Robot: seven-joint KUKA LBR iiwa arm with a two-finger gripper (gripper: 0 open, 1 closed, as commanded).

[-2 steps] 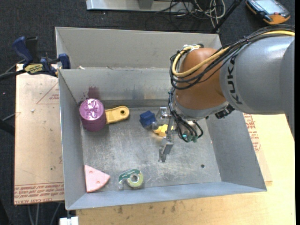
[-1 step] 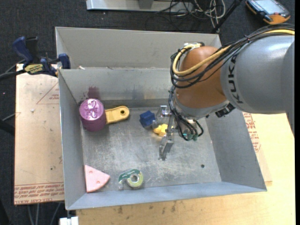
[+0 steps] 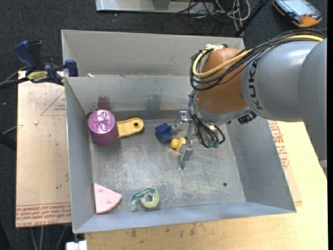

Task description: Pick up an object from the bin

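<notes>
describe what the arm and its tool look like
The arm is a thick, rounded silver-grey body with dark KUKA lettering. Its wrist wears a smooth orange cover, looped by yellow and black cables. Below it is the tool, slim bare metal with small green wires beside it.

A purple cylinder [image 3: 102, 127] is seen upright by the left wall of the bin [image 3: 78, 139], touched by a flat yellow piece [image 3: 130, 127]. A pink wedge [image 3: 105, 198] and a greenish ring [image 3: 146, 199] are seen near the front wall. Cables [image 3: 237, 7] are strewn on the floor [image 3: 156, 21] behind.

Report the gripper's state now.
Gripper: open or closed cannot be told; it hangs beside a small yellow piece near the middle of the bin.
</notes>
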